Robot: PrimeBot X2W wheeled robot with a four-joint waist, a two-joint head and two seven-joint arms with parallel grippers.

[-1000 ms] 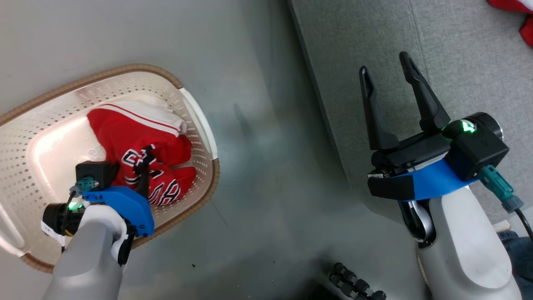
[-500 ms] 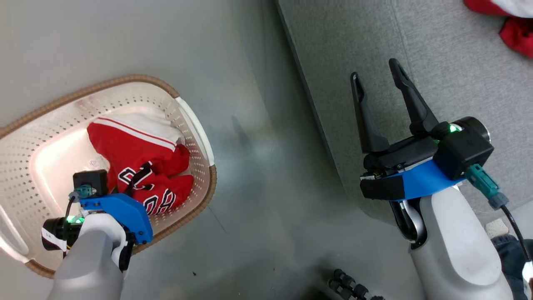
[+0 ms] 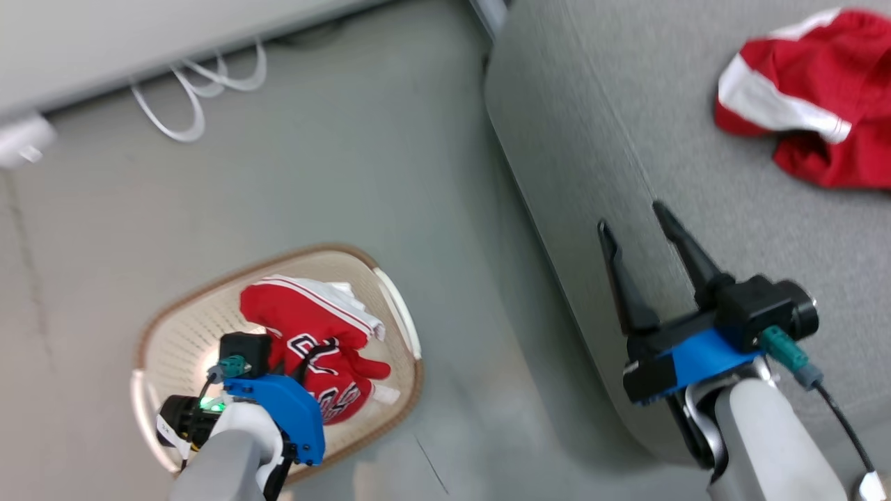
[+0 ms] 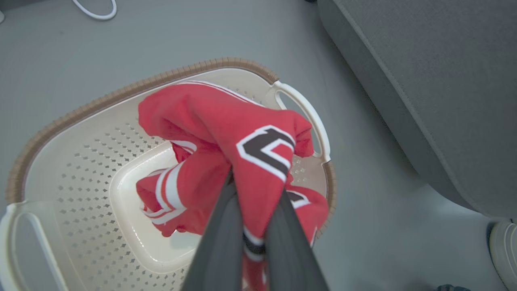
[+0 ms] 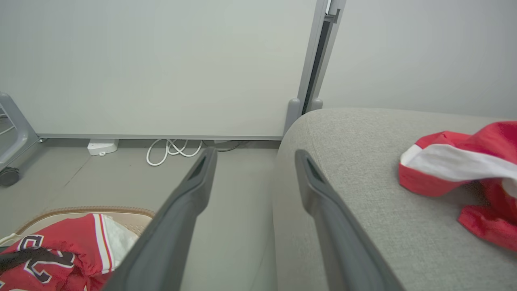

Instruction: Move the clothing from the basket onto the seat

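Bare floor (image 3: 445,278) was left open between the laundry basket (image 4: 80,161) and the sofa (image 3: 626,139), whose seat was partly occupied by a red garment (image 3: 814,83).

Left tool (image 4: 256,188) has raised the lettered garment (image 4: 226,121).

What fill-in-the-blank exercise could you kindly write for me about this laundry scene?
1. The left tool is ____ on the lettered garment, which hangs over the basket.
2. The right tool is ____, with nothing between its fingers.
3. The seat already holds ____ red garment.
Missing words: shut; open; one.
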